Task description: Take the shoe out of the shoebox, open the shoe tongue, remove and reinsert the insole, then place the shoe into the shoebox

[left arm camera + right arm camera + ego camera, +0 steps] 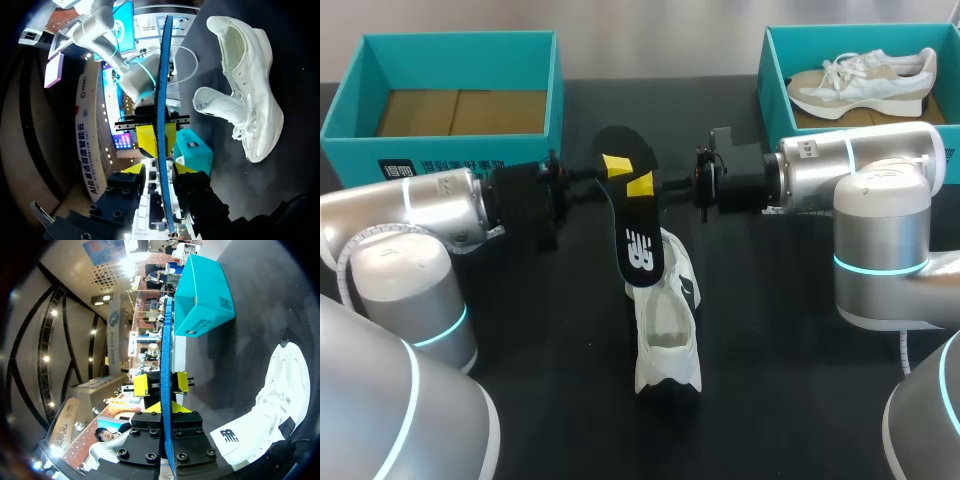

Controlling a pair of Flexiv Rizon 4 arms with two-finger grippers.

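A black insole [638,245] hangs over the middle of the table, heel end near the white shoe [668,335] lying on the black tabletop below it. My right gripper [642,186] is shut on the insole's forepart from the right. My left gripper [612,165] meets it from the left, its yellow tips either side of the insole. In the left wrist view the insole [162,75] runs edge-on between my left gripper [159,168], with narrow gaps. The right wrist view shows my right gripper [167,407] clamped on the insole [166,340], and the shoe [270,400] beside it.
An empty teal shoebox [450,140] stands at the back left. A second teal box [775,70] at the back right holds another white shoe [865,82]. Both arms span the table's middle, level with the boxes' fronts.
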